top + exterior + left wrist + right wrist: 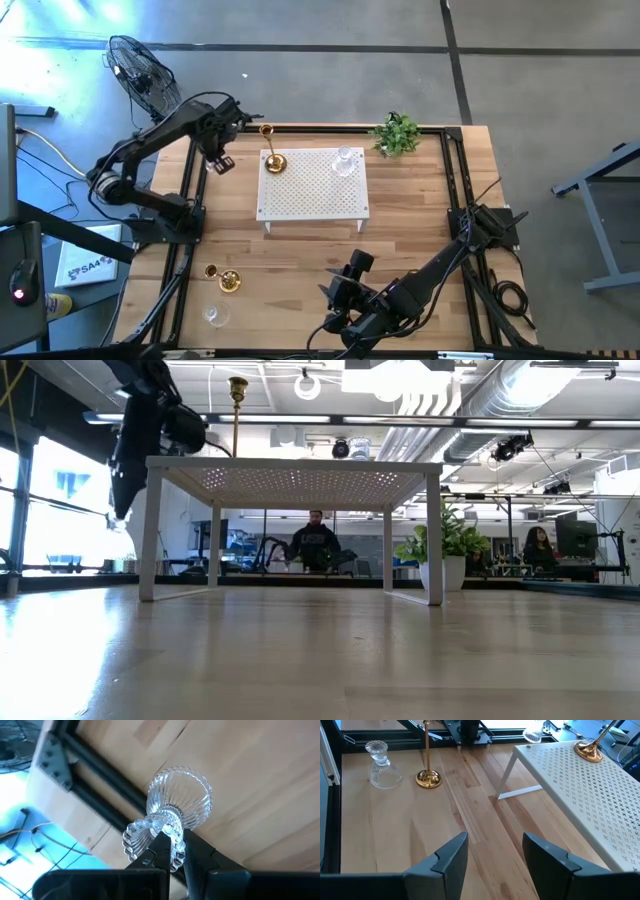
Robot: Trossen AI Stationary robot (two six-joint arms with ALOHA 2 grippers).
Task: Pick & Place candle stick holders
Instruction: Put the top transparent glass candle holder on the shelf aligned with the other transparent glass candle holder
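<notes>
My left gripper (172, 844) is shut on a clear ribbed glass candle stick holder (180, 802), held above the table's far left part, left of the white perforated stand (312, 190). On the stand are a gold holder with a tall stem (273, 161) and a clear glass one (345, 162). Near the front left corner, a gold holder (428, 778) and a glass holder (380, 767) stand upright on their bases. My right gripper (495, 860) waits open over the table's near edge, with nothing between its fingers. My left gripper pinches the scalloped rim of the glass holder's smaller end (150, 829) between its two fingers. The fingers come steeply from above. The holder hangs below them with its wide ribbed end (186, 795) pointing down, clear of the wooden table.
A small green plant (396, 133) stands at the far edge, right of the stand. A black frame rail (95, 785) runs along the table's left side below my left gripper. Bare wood lies between the stand and my right arm. People are in the room beyond (316, 540).
</notes>
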